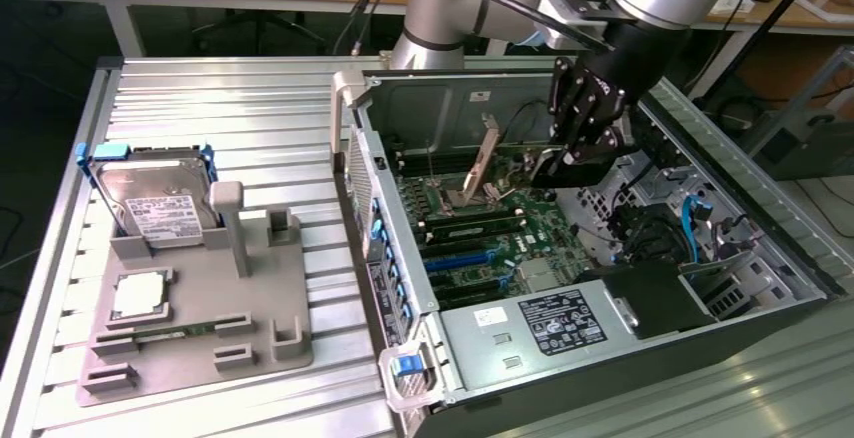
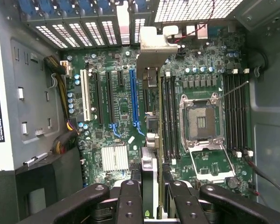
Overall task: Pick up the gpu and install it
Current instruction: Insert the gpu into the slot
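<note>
One gripper (image 2: 151, 196) was in play, and it was clamped on the gpu (image 2: 151, 84), pinching the card's near end between the two inner fingers (image 2: 129, 198). Card hung edge-on straight out from the fingers, long axis running away from the wrist toward the slotted rear wall of the case (image 1: 747, 248), with its silver bracket (image 2: 154, 44) at the far end by that wall. Long axis looked parallel to the expansion slots on the motherboard (image 2: 116, 126). Card sat just beside the blue slot (image 2: 133, 100), on the side toward the open CPU socket (image 2: 201, 122), seemingly above the board rather than seated; contact with any slot couldn't be judged.

Exterior view: arm reached down into the open case, gripper (image 1: 567, 163) over the motherboard near the memory slots, fingers mostly lost against dark parts. Outside the case, on the grey fixture tray (image 1: 254, 348) at the exterior view's left, the hard drive (image 1: 160, 203) stood in its holder and the square chip (image 1: 140, 293) lay flat, both well apart from the gripper.
</note>
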Motion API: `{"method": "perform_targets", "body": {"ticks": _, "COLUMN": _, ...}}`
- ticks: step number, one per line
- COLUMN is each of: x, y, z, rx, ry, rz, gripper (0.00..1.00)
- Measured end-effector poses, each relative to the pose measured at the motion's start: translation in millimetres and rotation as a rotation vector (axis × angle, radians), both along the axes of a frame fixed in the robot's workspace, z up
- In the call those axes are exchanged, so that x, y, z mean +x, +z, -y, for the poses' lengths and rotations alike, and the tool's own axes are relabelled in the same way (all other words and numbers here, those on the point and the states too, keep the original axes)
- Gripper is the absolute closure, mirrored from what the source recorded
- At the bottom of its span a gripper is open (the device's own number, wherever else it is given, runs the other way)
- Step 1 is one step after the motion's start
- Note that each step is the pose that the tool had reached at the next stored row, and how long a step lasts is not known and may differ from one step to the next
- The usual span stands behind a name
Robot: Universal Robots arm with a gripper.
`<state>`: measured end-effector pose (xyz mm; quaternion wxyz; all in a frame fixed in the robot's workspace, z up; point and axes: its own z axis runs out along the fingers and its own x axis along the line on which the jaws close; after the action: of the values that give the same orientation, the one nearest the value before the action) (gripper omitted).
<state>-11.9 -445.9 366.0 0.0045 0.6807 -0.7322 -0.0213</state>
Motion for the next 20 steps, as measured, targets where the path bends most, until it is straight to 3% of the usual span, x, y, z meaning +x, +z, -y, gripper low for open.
{"method": "perform_targets", "body": {"ticks": 13, "x": 0.0, "y": -0.2, "z": 0.0, "rx": -0.0002, "ry": 0.002, "rz": 0.0000, "gripper": 0.73}}
{"method": "perform_targets", "body": {"ticks": 20, "x": -0.1, "y": -1.1, "z": -0.1, "rx": -0.0064, "ry": 0.038, "rz": 0.0012, "gripper": 0.73}}
